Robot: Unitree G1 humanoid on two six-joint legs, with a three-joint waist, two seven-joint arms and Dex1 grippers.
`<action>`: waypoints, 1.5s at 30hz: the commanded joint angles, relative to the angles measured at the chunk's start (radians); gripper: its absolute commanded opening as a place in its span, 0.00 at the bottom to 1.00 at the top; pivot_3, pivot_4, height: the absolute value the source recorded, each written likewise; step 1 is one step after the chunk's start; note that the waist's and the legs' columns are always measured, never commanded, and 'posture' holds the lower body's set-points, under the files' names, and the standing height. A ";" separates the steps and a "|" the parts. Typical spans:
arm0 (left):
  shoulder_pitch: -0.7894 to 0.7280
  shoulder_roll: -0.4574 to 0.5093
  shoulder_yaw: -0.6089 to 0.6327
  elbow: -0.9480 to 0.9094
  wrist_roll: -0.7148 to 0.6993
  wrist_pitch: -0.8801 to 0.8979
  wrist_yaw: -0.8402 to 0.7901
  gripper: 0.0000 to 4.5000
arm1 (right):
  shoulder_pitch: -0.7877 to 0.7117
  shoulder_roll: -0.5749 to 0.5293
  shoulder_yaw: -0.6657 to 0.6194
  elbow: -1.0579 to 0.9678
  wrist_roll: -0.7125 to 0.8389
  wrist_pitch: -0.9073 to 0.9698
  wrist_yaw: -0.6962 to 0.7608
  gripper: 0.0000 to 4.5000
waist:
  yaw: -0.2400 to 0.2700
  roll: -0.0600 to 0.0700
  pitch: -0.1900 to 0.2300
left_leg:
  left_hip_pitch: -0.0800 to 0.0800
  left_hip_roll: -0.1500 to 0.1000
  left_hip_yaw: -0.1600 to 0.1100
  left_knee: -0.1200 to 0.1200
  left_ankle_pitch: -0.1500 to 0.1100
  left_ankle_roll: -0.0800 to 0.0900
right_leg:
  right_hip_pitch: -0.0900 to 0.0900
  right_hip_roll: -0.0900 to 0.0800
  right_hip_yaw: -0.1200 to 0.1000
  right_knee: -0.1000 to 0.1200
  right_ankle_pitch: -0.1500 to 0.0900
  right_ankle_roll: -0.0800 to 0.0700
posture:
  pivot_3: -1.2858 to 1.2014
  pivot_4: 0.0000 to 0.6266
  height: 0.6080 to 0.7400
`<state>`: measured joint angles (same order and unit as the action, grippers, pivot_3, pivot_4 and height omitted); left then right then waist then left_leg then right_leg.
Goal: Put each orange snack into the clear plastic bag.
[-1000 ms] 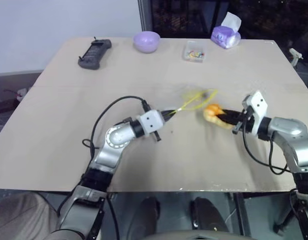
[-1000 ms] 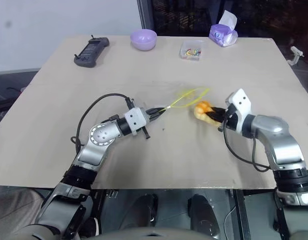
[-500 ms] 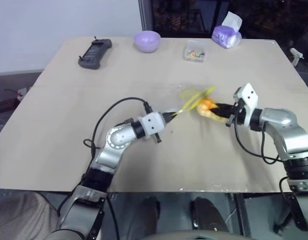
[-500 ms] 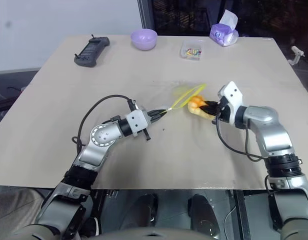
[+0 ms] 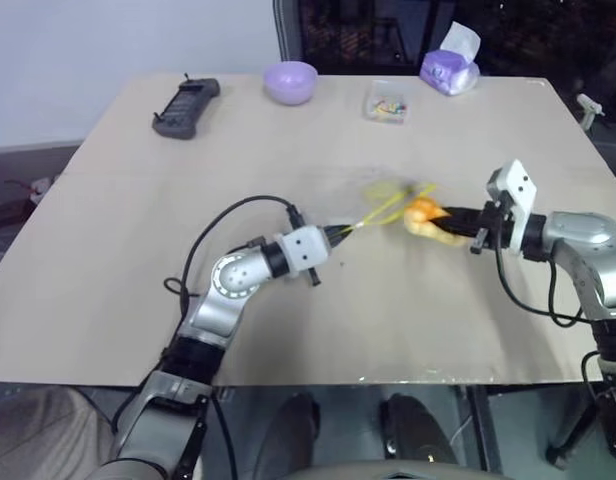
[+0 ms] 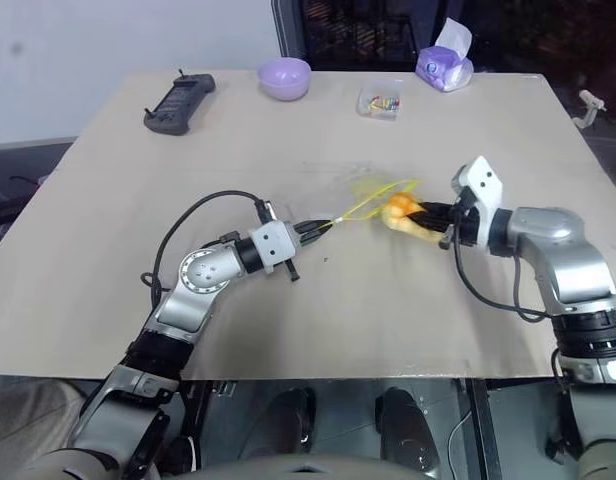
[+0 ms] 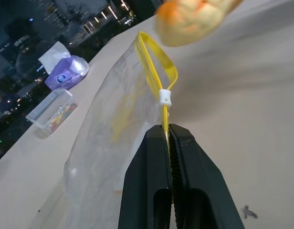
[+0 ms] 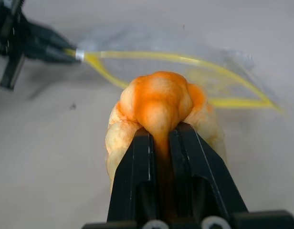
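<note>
Left claw (image 5: 340, 232), clamped on the yellow seal of the bag (image 5: 390, 199), holds its mouth open above the table (image 5: 128, 200), unmoved. Right claw (image 5: 450, 222), pinching the snack (image 5: 422, 214), pushed toward the mouth half a second ago and has since drawn back slightly; the snack sits just outside, so insertion appears unfinished.

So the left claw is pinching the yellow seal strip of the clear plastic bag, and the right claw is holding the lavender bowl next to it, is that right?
Not quite. The left claw does pinch the yellow seal strip of the clear plastic bag, but the right claw holds the round orange-yellow snack, as the right wrist view shows. The lavender bowl sits at the table's far edge.
</note>
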<state>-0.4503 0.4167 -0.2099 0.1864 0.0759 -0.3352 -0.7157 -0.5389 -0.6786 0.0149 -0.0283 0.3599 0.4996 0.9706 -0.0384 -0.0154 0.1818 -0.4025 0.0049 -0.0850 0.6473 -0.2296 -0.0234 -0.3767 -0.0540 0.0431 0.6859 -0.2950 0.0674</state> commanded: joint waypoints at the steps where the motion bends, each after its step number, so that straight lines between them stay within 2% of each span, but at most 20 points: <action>1: -0.014 -0.006 -0.005 -0.015 -0.012 -0.019 -0.005 0.00 | -0.034 0.012 -0.008 0.001 0.000 -0.014 -0.012 0.01 | 0.001 0.000 0.000 | 0.000 0.000 0.000 0.000 0.000 0.000 | 0.000 0.000 0.000 0.000 0.000 0.000 | 0.52 0.24 0.97; 14: -0.009 -0.032 0.001 -0.041 -0.042 -0.018 -0.018 0.00 | -0.088 0.093 -0.014 0.153 -0.028 -0.043 -0.049 0.01 | 0.000 0.000 0.000 | -0.001 0.000 0.000 0.000 0.000 0.000 | 0.000 0.000 0.000 -0.002 0.000 0.000 | 0.52 0.24 0.97; 19: -0.006 -0.039 0.003 -0.041 -0.042 -0.020 -0.014 0.00 | -0.115 0.122 -0.047 0.218 -0.001 0.026 -0.094 0.01 | 0.001 0.000 0.000 | -0.001 0.000 0.000 -0.001 0.000 0.000 | 0.000 0.000 0.000 -0.002 0.000 0.000 | 0.52 0.24 0.97; 24: -0.010 -0.049 0.005 -0.038 -0.043 -0.020 -0.007 0.00 | -0.113 0.128 -0.054 0.210 0.019 0.130 -0.118 0.01 | 0.002 0.000 0.000 | -0.002 0.000 -0.001 -0.001 0.000 0.000 | 0.000 0.000 -0.001 -0.004 0.000 0.000 | 0.52 0.24 0.97; 36: -0.023 -0.062 -0.009 -0.018 -0.049 -0.040 -0.033 0.00 | -0.136 0.182 -0.007 0.075 0.057 0.214 -0.110 0.01 | 0.000 0.000 0.000 | -0.005 0.000 -0.002 -0.001 0.000 0.000 | -0.002 0.000 -0.003 -0.005 0.000 0.000 | 0.52 0.24 0.97; 41: -0.030 -0.077 -0.031 -0.015 -0.068 -0.048 -0.070 0.00 | -0.168 0.222 0.030 0.103 0.038 0.202 -0.113 0.01 | 0.000 0.001 0.000 | -0.006 0.000 -0.003 0.000 0.000 0.000 | -0.002 0.000 -0.004 -0.006 0.000 0.000 | 0.52 0.24 0.97; 45: -0.031 -0.089 -0.039 -0.021 -0.099 -0.037 -0.101 0.00 | -0.219 0.267 0.016 0.195 0.000 0.172 -0.190 0.01 | -0.001 0.001 0.000 | -0.006 0.000 -0.003 0.000 0.000 0.000 | -0.002 0.000 -0.004 -0.006 0.000 0.000 | 0.52 0.24 0.97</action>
<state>-0.4703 0.3311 -0.2453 0.1880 0.0085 -0.3576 -0.8037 -0.7237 -0.4158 0.0594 0.1537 0.3714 0.6972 0.8140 -0.0392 -0.0148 0.1818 -0.4089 0.0047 -0.0882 0.6470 -0.2296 -0.0234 -0.3791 -0.0542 0.0389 0.6804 -0.2947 0.0674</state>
